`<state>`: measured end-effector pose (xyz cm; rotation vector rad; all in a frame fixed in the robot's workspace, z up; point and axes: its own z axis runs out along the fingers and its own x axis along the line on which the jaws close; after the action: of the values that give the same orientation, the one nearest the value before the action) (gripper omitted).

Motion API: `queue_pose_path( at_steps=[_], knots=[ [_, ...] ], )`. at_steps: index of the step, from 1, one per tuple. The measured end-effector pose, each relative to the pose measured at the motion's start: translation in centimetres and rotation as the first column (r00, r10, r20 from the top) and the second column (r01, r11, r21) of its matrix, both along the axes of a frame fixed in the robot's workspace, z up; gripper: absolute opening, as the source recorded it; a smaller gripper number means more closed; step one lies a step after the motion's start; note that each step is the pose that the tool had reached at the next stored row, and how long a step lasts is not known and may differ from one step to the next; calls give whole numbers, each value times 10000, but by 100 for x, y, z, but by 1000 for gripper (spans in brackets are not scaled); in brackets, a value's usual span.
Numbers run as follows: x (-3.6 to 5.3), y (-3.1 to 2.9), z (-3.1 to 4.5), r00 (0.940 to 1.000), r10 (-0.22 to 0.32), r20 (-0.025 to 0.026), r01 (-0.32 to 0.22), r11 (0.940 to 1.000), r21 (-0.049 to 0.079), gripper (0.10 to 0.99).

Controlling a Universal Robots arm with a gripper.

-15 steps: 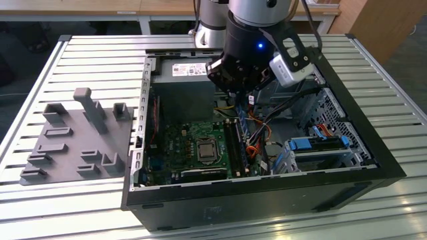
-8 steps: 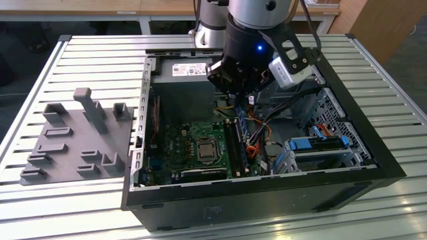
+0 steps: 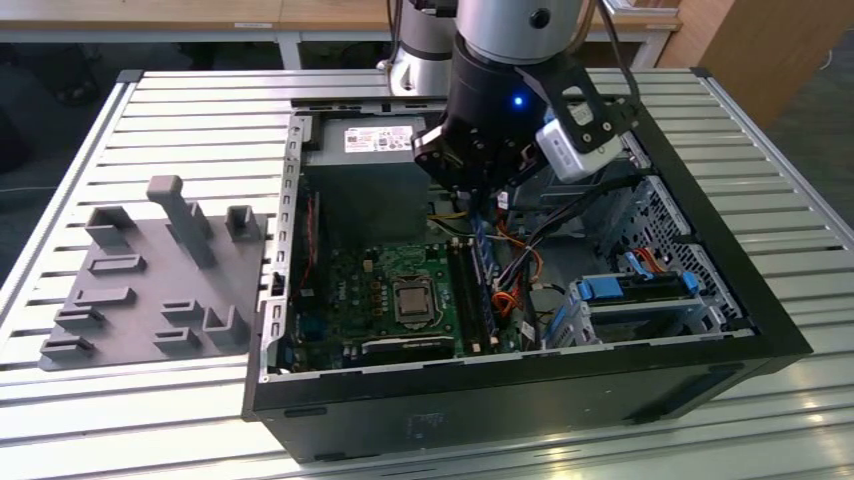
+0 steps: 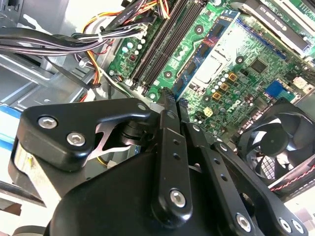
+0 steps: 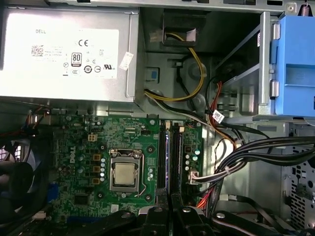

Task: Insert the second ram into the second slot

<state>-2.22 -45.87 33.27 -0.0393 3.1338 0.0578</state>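
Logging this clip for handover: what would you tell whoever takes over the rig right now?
Gripper: above the memory slots in the open computer case; grasp can't be judged.
Second ram: a thin blue strip runs in line with the slots; held or seated, unclear.
Done: arm is over the slots.
Left: seating in the second slot not confirmed.

Slatted metal table (image 3: pixel 174 110), with open black computer case (image 3: pixel 534 400) beside grey moulded holder plate (image 3: pixel 147 290).
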Motion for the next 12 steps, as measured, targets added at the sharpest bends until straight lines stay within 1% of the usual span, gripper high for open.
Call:
queue_pose_path(
  at_steps=[12],
  knots=[
    [0,0,-54,10000,-1,-23,1,10000,0,137]
  ],
)
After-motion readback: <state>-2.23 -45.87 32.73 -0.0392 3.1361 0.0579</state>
